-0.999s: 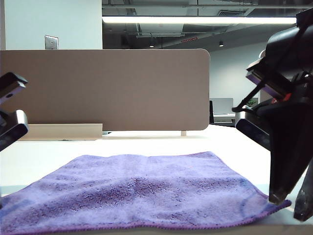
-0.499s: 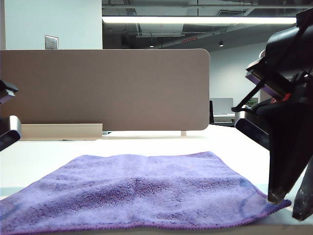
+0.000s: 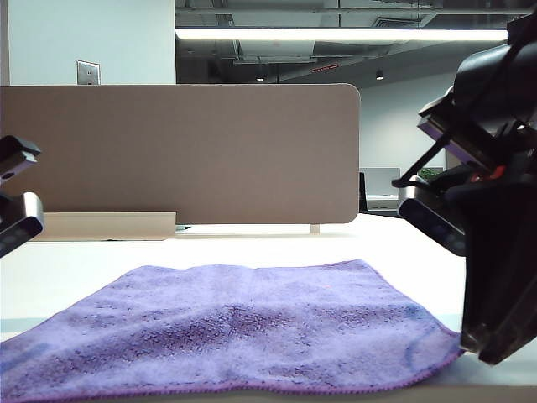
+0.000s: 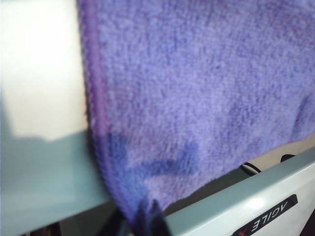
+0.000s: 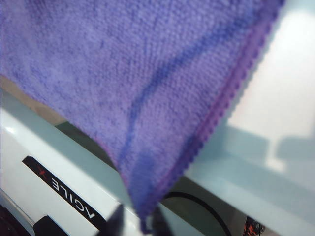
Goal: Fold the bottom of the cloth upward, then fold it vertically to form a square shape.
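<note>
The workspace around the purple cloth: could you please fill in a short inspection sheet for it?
Surface: pale table, bare around the cloth.
Job's things: purple cloth lies spread flat and unfolded; its two near corners are at the tools.
Clutter: nothing seen.
Grippers: the left tool is at the cloth's near left corner, fingers still part open, seen in the left wrist view; the right tool is at the near right corner, fingers either side of the tip; a firm grip cannot be confirmed.
Cables: a dark cable loops below the table edge.
Surroundings: beige divider panel behind the table, office ceiling light beyond.
</note>
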You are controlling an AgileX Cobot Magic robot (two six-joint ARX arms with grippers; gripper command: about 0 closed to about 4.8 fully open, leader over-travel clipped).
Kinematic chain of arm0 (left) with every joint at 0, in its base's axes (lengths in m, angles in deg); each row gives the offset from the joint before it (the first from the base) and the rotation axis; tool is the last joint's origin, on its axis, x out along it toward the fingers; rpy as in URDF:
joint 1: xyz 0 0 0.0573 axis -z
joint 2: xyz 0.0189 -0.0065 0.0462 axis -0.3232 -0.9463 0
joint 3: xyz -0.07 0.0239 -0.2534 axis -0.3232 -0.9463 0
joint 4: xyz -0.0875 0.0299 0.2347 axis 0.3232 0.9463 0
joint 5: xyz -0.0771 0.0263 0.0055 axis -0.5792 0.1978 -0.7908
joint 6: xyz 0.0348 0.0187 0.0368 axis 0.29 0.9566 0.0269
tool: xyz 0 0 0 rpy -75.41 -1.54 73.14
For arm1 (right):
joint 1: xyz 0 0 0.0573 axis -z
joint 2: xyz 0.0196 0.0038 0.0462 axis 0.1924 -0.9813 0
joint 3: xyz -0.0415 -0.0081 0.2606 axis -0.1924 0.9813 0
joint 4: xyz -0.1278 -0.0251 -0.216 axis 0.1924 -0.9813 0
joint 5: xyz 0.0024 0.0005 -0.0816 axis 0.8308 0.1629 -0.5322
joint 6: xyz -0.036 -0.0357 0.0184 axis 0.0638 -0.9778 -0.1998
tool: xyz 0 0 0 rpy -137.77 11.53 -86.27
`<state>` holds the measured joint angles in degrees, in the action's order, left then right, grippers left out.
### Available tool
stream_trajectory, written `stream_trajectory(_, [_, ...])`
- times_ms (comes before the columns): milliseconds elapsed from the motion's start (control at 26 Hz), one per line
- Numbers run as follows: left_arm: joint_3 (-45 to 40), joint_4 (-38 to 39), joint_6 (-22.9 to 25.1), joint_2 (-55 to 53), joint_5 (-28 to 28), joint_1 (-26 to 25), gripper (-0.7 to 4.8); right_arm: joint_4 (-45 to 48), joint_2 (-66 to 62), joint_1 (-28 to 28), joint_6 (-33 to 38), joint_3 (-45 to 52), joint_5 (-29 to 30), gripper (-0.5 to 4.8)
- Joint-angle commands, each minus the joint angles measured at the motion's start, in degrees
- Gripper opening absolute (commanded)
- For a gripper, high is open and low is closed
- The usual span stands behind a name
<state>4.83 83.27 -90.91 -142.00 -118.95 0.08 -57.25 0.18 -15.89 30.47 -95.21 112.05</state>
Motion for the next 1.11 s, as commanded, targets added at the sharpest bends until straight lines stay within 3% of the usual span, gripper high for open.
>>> stream_trajectory(38, [-0.07, -0.31, 0.02, 0.07, -0.02, 0.00, 0.44, 0.83, 0.11, 0.00, -0.04, -0.04, 0.46, 0.81])
stream_trajectory(231, [-0.07, -0.31, 0.02, 0.07, -0.04, 0.00, 0.14, 0.90, 0.11, 0.00, -0.04, -0.04, 0.48, 0.79])
stream_trajectory(384, [-0.07, -0.24, 0.00, 0.07, -0.07, 0.00, 0.14, 0.94, 0.11, 0.00, -0.04, -0.04, 0.48, 0.52])
stream_trajectory(653, [-0.07, -0.20, 0.00, 0.07, -0.33, 0.00, 0.12, 1.79, 0.11, 0.00, -0.04, -0.04, 0.46, 0.54])
stream_trajectory(730, [-0.07, -0.13, 0.00, 0.07, -0.52, 0.00, 0.12, 2.56, 0.11, 0.00, 0.22, -0.04, 0.42, 1.18])
stream_trajectory(1114, [-0.07, -0.11, 0.02, 0.07, -0.70, 0.00, 0.12, 2.95, 0.09, 0.00, 1.14, -0.04, -2.10, 1.22])
